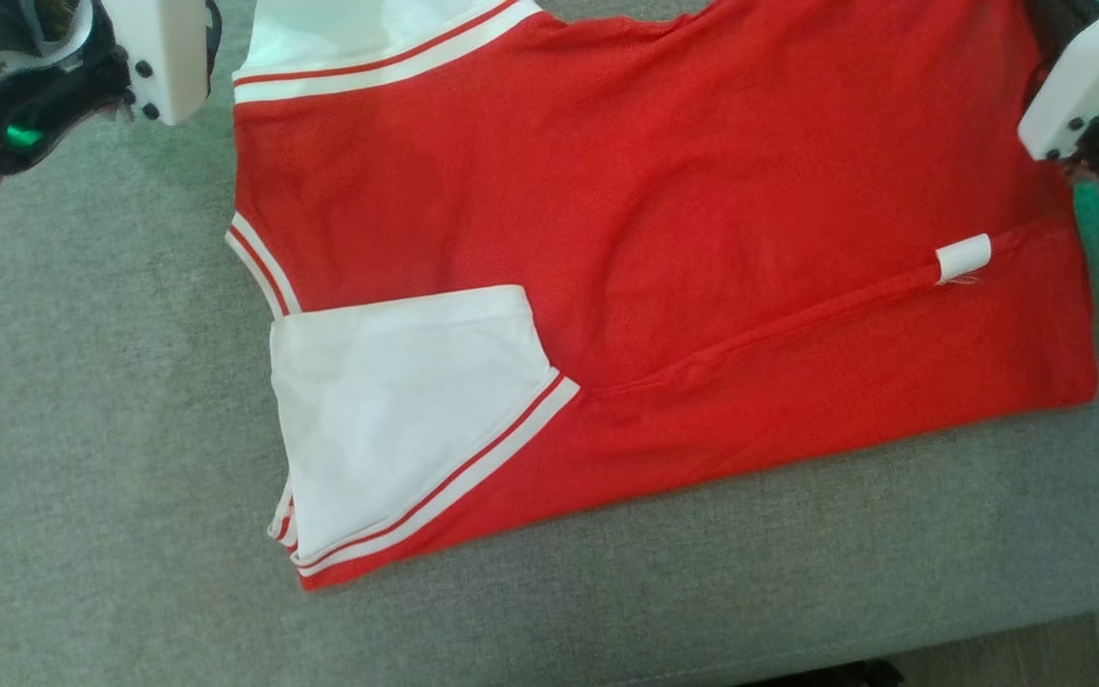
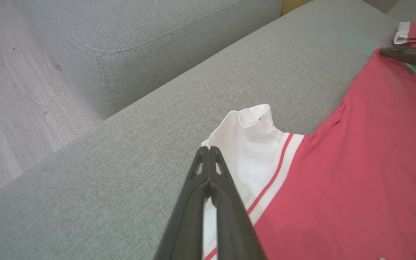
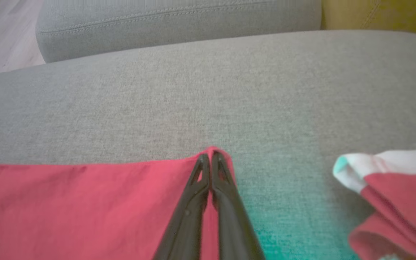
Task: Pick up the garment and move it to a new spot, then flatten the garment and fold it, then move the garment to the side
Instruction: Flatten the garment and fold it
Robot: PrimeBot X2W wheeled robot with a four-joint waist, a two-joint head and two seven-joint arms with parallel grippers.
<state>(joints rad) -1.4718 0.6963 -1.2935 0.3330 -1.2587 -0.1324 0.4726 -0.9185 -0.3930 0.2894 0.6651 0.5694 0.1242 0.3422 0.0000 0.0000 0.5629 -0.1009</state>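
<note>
Head view first: the red T-shirt (image 1: 664, 219) lies spread across the grey sofa cushion (image 1: 82, 429), filling the centre and upper right. One white sleeve (image 1: 397, 420) is already turned in over the body at lower left, so flattening looks done and folding is under way. The remaining folds and the move to the side are yet to come. A small white tab (image 1: 963, 258) sits on the seam at right, with no writing I can read.

Left wrist view: the left tool (image 2: 208, 148) is pinched tight on the edge of the far sleeve at centre frame.

Right wrist view: the right tool (image 3: 209, 156) has its tips clamped on the red hem corner, at lower centre.
</note>
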